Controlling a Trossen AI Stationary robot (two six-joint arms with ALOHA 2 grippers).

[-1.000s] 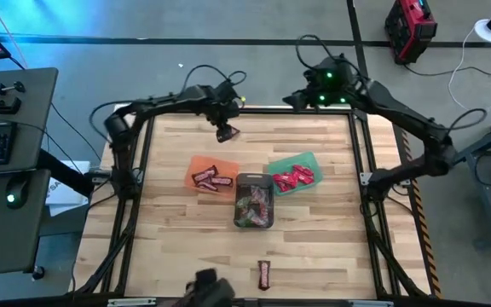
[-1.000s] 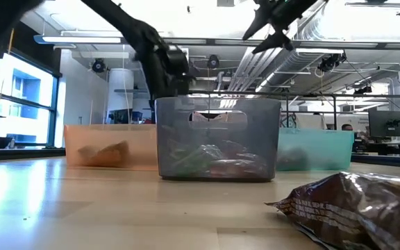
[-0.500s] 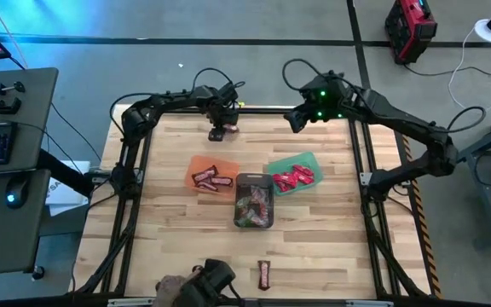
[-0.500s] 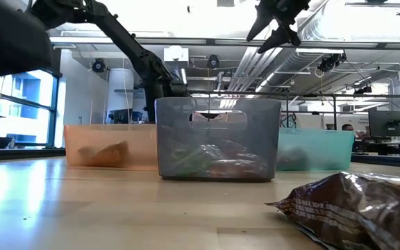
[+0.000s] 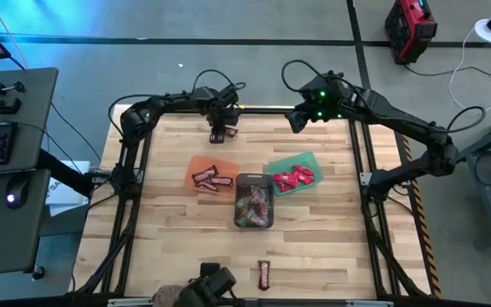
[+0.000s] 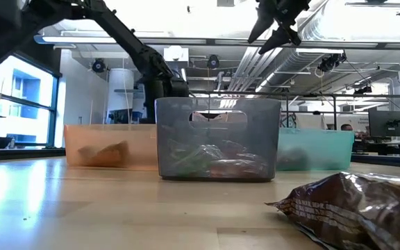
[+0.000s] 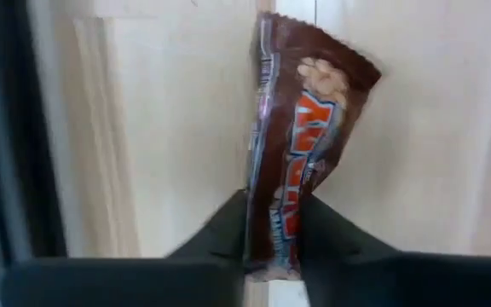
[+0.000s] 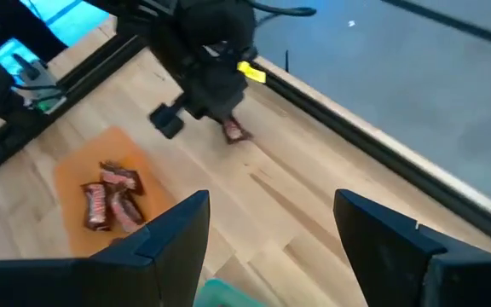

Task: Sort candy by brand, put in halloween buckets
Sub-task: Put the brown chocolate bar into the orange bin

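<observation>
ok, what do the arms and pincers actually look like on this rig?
Both arms are dark, tube-linked, with black cables looping over them. The right arm carries lit green LEDs near its pincer. The left pincer has two black, wedge-shaped fingers, and a yellow tag sits near its wrist.

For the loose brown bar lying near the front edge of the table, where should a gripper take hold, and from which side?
Judging from the high view, the brown bar lies flat and alone on the table, its long axis running front to back. Best come straight down from above and close across its narrow width at mid-length, fingers on the two long sides; nothing crowds it.
</observation>
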